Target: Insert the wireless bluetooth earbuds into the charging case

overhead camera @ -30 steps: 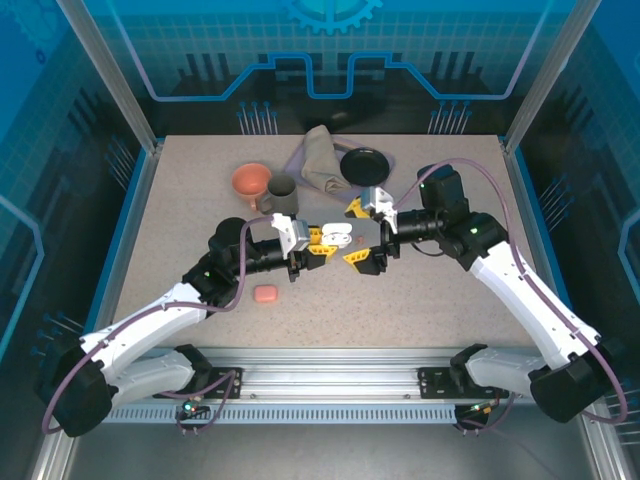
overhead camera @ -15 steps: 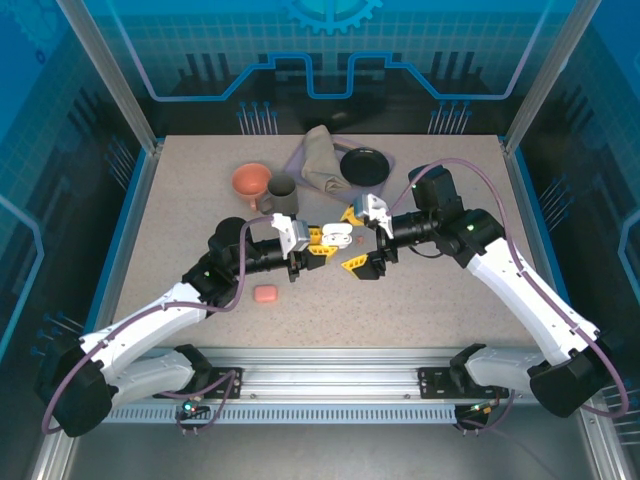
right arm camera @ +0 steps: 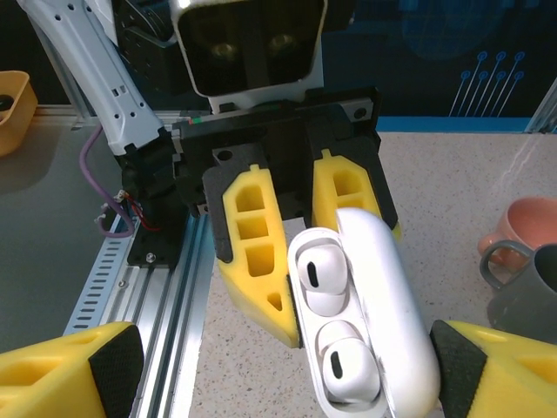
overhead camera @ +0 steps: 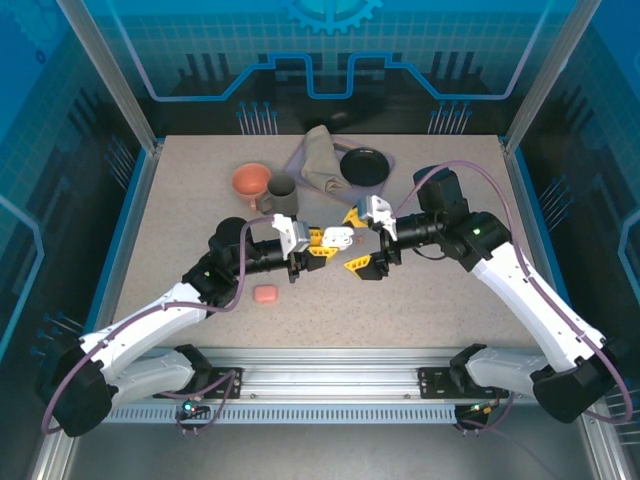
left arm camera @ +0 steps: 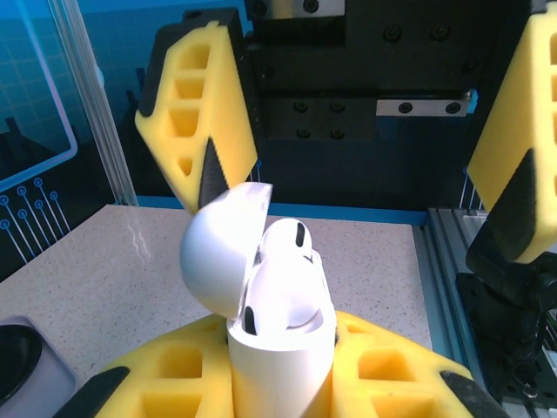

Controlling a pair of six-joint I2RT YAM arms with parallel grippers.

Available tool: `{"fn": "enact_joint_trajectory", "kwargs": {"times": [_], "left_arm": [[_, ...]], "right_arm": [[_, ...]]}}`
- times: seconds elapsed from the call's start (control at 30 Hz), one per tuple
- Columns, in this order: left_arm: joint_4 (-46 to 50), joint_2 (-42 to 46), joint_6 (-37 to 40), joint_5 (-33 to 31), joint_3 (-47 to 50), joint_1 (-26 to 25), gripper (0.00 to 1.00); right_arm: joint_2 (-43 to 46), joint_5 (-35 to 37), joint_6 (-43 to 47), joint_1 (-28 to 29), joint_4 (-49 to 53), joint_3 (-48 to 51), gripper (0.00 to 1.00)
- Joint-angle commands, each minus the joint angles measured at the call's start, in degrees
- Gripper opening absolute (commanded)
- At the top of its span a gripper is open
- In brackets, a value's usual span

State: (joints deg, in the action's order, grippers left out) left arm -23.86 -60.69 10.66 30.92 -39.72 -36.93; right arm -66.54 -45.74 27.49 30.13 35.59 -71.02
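While pinched in the left claw [overhead camera: 316, 245] above the surface [overhead camera: 180, 220], shows the white charging case [left arm camera: 283, 366] lid-open, two white earbuds [left arm camera: 291, 270] seated in their wells. Right claw [overhead camera: 357, 240] spread wide, straddling the case. Could twist the case in its grip or force the lid askew if closed off-centre. Might jolt an earbud loose by pressing the lid unevenly. Salmon-pink case [overhead camera: 265, 294] lying apart on the surface, near the left arm.
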Motion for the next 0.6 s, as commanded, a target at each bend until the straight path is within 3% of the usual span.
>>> {"fn": "enact_joint_trajectory", "kwargs": {"times": [0.0,0.17,0.33,0.57], "left_arm": [[-0.75,0.04,0.35,0.24,-1.98,-0.25,0.00],[-0.76,0.13,0.29,0.27,-2.02,-0.25,0.00],[-0.49,0.44,0.33,0.32,-2.11,-0.22,0.00],[-0.40,1.18,0.22,0.82,-2.16,-0.24,0.00]], "right_arm": [[1.74,-1.56,-0.02,1.06,1.55,0.07,0.88],[3.05,0.30,-0.33,0.99,1.73,0.88,0.89],[5.48,6.75,-0.57,-0.23,1.70,1.05,0.92],[7.54,-0.64,-1.76,-3.92,-0.26,3.95,0.90]]}}
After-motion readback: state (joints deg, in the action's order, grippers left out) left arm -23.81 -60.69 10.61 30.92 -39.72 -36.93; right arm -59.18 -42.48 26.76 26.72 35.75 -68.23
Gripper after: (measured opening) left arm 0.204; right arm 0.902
